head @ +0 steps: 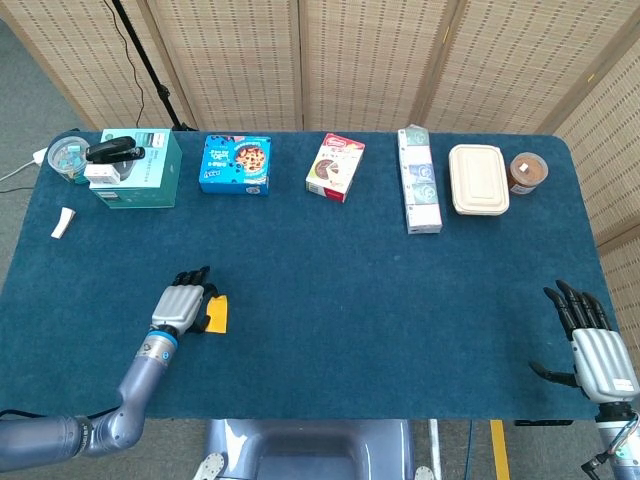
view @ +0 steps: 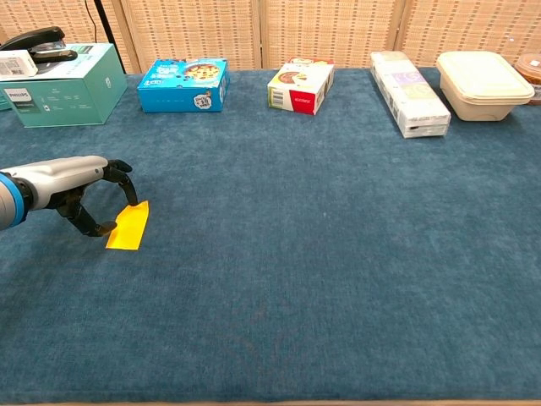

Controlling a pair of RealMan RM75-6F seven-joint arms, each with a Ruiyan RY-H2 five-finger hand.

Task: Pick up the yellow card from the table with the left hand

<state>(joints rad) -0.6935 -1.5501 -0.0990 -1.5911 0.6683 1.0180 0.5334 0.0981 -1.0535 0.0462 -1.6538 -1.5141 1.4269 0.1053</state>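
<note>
Well in front of the teal Philips box (view: 59, 85), near the table's (view: 321, 279) front-left edge, the left hand (view: 80, 186) is reaching in low with its forearm level, fingers (view: 121, 173) curled over the yellow card (view: 128, 226) and thumb tucked under, pinching its near-left edge so the card is tilting up off the cloth. Far across from that box, at the front-right corner, the right hand (head: 592, 340) is resting with fingers spread, holding nothing. "PHILIPS" is showing on the box's side.
</note>
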